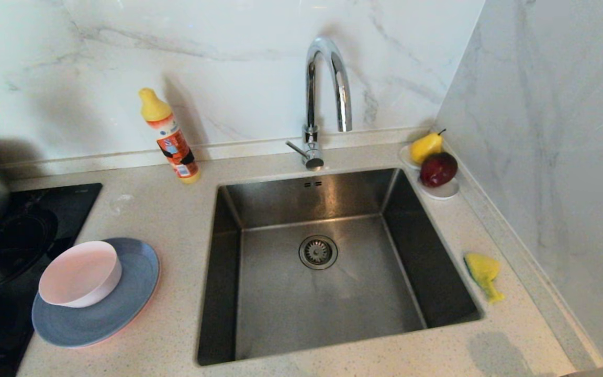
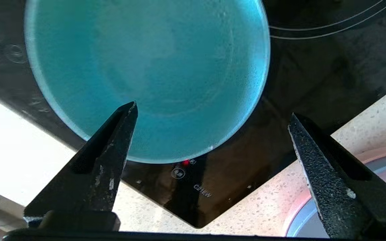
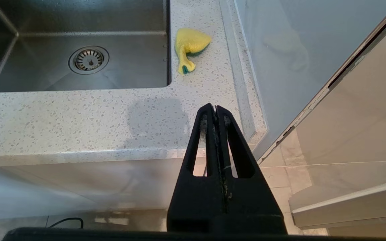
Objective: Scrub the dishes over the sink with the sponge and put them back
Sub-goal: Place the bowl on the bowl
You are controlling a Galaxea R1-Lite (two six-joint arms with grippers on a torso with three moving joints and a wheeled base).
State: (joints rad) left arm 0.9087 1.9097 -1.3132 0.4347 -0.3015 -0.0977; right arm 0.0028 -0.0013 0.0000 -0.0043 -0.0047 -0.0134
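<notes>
- Your left gripper [image 2: 213, 113] is hovering with fingers spread wide and empty above the teal bowl [image 2: 146, 73] on the black hob [image 2: 313, 83].
- Your right gripper [image 3: 215, 108] is waiting off the counter's [image 3: 79, 117] front edge, fingers pressed shut; it is sitting nearer the sponge [image 3: 189, 43] beside the sink [image 1: 327, 293].

From the head we look steeply down on the sink [image 1: 327, 262] and desk [image 1: 176, 220]. Our left wrist camera hangs close above the teal bowl [image 2: 146, 73] on the hob [image 2: 313, 83]. Our right wrist camera sits off the desk's front edge, sharing the sponge [image 3: 189, 47] and drain [image 3: 88, 59] with the head.
</notes>
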